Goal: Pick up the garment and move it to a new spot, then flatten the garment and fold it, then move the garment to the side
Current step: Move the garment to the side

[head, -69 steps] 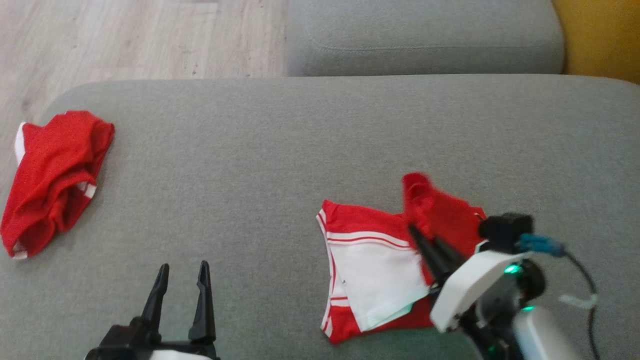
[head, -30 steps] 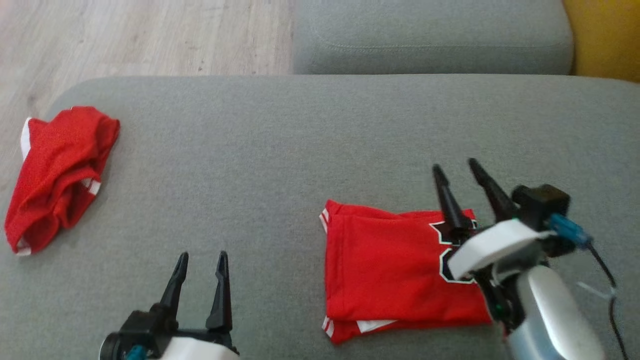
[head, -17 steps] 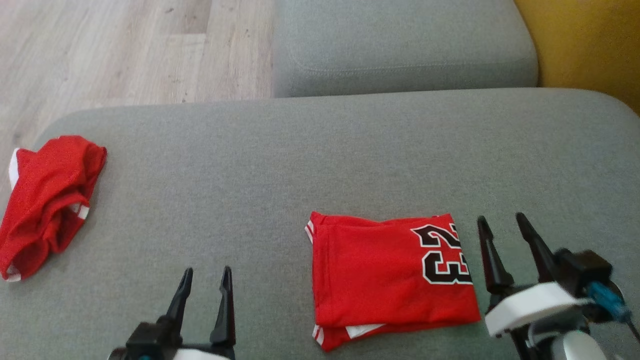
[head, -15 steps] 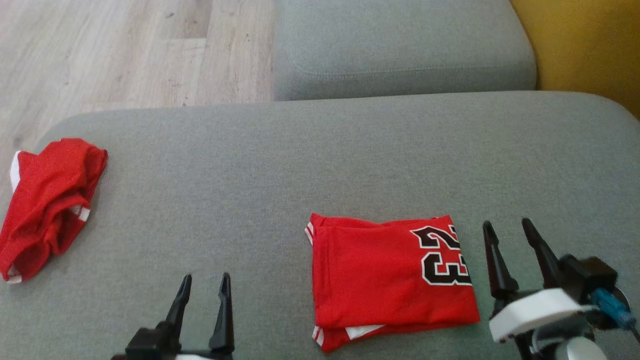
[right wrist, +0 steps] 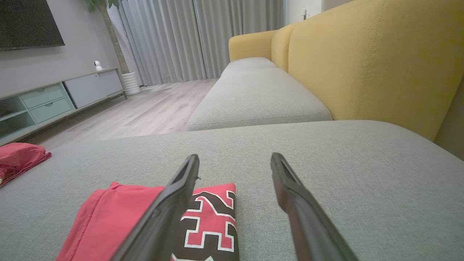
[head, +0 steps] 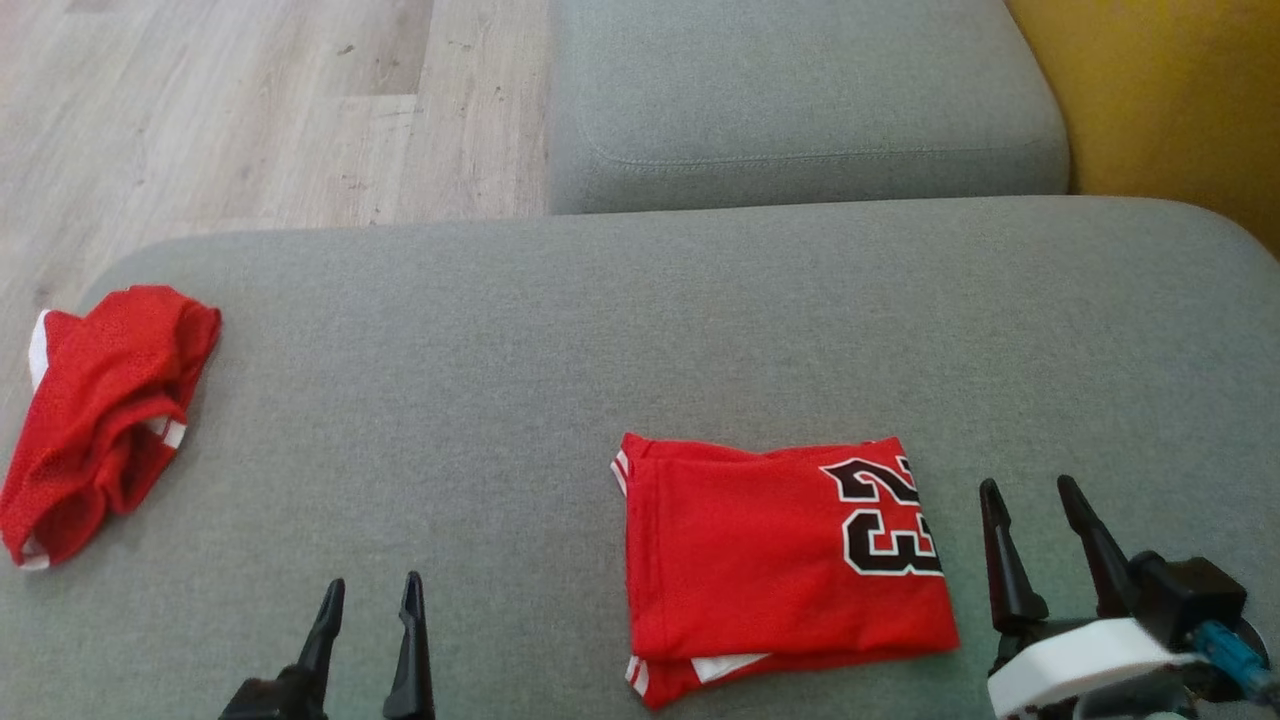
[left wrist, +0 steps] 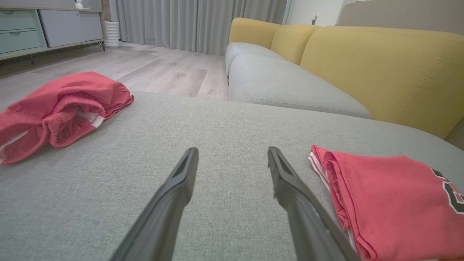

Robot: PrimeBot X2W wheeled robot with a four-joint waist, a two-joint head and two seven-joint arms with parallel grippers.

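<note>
The garment (head: pixel 780 560) is a red jersey with a black number 23, folded into a flat rectangle on the grey sofa cushion (head: pixel 640 330). It also appears in the left wrist view as the garment (left wrist: pixel 391 195) and in the right wrist view as the garment (right wrist: pixel 119 217). My right gripper (head: pixel 1030 490) stands open just to the right of it, apart from the cloth. My left gripper (head: pixel 370 588) is open at the lower left, with nothing between its fingers.
A second red garment (head: pixel 100 410) lies crumpled at the cushion's left edge. Behind is another grey seat cushion (head: pixel 800 100), a yellow sofa back (head: pixel 1160 100) at the right, and wood floor (head: pixel 250 110) at the back left.
The right gripper folded the jersey over, let it go and drew back to its right side. The left gripper sank lower in view. The camera also shifted.
</note>
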